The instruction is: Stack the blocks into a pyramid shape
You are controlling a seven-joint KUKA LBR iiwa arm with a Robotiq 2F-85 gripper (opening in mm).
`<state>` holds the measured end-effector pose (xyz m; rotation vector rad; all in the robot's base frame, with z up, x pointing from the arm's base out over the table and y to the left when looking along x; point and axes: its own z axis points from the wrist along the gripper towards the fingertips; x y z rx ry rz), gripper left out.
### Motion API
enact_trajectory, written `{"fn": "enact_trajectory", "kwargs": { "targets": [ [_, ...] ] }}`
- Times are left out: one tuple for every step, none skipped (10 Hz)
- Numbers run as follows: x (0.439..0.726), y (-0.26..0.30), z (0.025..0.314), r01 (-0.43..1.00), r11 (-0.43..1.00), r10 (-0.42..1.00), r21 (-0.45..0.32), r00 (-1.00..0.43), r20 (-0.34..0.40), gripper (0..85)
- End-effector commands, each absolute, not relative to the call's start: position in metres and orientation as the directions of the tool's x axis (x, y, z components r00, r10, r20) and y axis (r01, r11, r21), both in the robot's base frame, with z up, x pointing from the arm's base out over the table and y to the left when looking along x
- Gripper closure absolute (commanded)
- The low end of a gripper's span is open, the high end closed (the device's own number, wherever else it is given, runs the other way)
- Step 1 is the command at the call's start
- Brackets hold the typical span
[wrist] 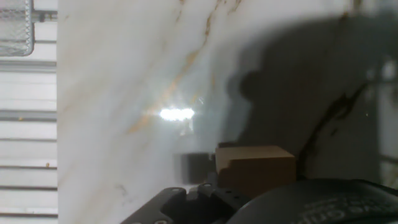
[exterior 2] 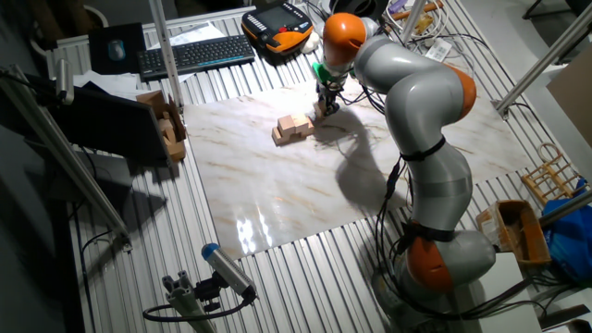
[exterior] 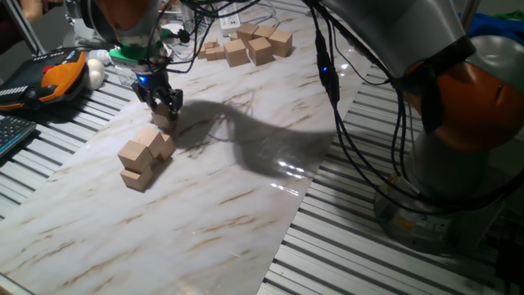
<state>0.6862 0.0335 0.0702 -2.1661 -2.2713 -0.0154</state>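
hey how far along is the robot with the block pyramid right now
Partly done. A small heap of blocks already stands on the marble board, at least two layers high. The gripper has another block between its jaws just behind the heap, low near the board. Left to do: place that block, then possibly add from the spare blocks at the board's far end.

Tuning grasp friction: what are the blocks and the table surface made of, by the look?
Blocks: look like unfinished wood, light tan, matte, with sharp square edges and no markings. Surface sheet: marble-patterned with tan veins and glossy, judging by the bright light reflections; whether it is real stone or a printed laminate cannot be told. It lies on a ribbed metal table.
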Motion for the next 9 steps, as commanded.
{"fn": "enact_trajectory", "kwargs": {
  "targets": [
    [0.682, 0.045, 0.099, 0.999, 0.036, 0.999, -0.004, -0.036, 0.009, 85.0],
    [0.678, 0.055, 0.119, 1.000, 0.027, 1.000, -0.010, -0.027, 0.009, 85.0],
    [0.672, 0.065, 0.138, 1.000, 0.018, 1.000, -0.013, -0.017, 0.017, 85.0],
    [0.667, 0.074, 0.154, 1.000, 0.015, 1.000, -0.013, -0.014, 0.019, 85.0],
    [0.663, 0.084, 0.167, 1.000, 0.008, 1.000, -0.010, -0.008, 0.011, 85.0],
    [0.659, 0.094, 0.178, 1.000, 0.004, 1.000, -0.010, -0.004, 0.005, 85.0],
    [0.655, 0.106, 0.187, 1.000, -0.004, 1.000, -0.010, 0.004, 0.006, 85.0],
    [0.651, 0.115, 0.194, 1.000, -0.007, 1.000, -0.010, 0.007, 0.012, 85.0],
    [0.646, 0.124, 0.199, 1.000, -0.010, 1.000, -0.009, 0.010, 0.018, 85.0]
  ]
}}
